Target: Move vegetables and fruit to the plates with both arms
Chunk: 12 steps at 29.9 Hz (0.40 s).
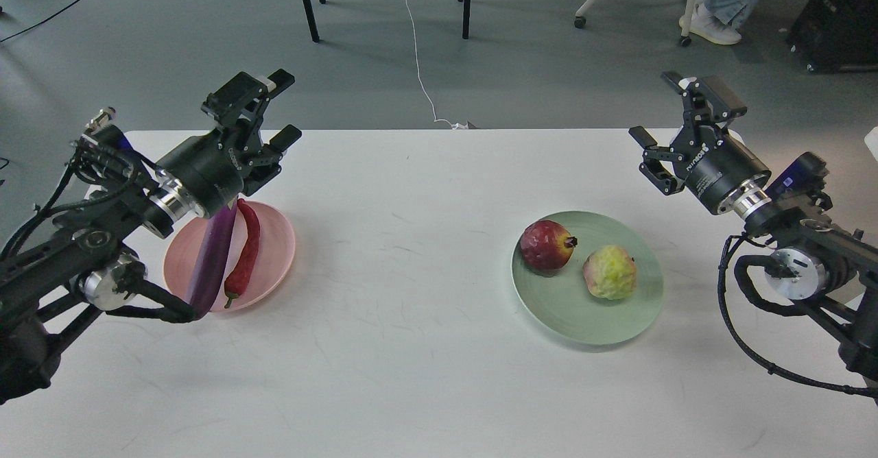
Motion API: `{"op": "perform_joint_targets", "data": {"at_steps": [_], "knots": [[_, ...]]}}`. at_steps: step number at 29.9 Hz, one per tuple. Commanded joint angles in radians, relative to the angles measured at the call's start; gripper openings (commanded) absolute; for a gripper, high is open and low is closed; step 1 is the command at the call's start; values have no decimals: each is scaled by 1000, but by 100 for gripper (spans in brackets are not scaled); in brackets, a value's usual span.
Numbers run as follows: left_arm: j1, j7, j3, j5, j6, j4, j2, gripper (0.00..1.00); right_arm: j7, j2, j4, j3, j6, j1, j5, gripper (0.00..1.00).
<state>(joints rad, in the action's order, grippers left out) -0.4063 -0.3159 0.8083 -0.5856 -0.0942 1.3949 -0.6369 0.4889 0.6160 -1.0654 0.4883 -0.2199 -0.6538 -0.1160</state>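
Note:
The purple eggplant [214, 259] and the red chili pepper [245, 252] lie side by side on the pale pink plate [278, 252] at the left. The dark red pomegranate [546, 244] and the bumpy yellow-green fruit [609, 272] sit on the mint-green plate [576, 314] at the right. My left gripper [271, 110] is open and empty, raised above the table's far left edge, behind the pink plate. My right gripper [679, 112] is open and empty, raised over the far right corner, behind the green plate.
The white table [411, 348] carries only the two plates. Beyond its far edge are black table legs [307, 2], a white cable [418, 60] on the floor, and a rolling chair with a seated person's feet [713, 22].

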Motion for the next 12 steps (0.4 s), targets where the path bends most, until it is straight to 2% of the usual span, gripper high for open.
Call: {"op": "perform_joint_targets", "data": {"at_steps": [1, 4, 7, 12], "knots": [[154, -2, 191, 6, -2, -8, 118, 99, 0, -2, -18, 7, -1, 42, 27, 98], [219, 12, 249, 4, -18, -28, 198, 99, 0, -4, -24, 1, -1, 72, 22, 98], [244, 40, 259, 4, -38, -37, 217, 99, 0, -2, -27, 3, -7, 83, 24, 98], [241, 43, 264, 4, -50, -37, 224, 99, 0, 11, -51, 26, -4, 83, 24, 99]]}}
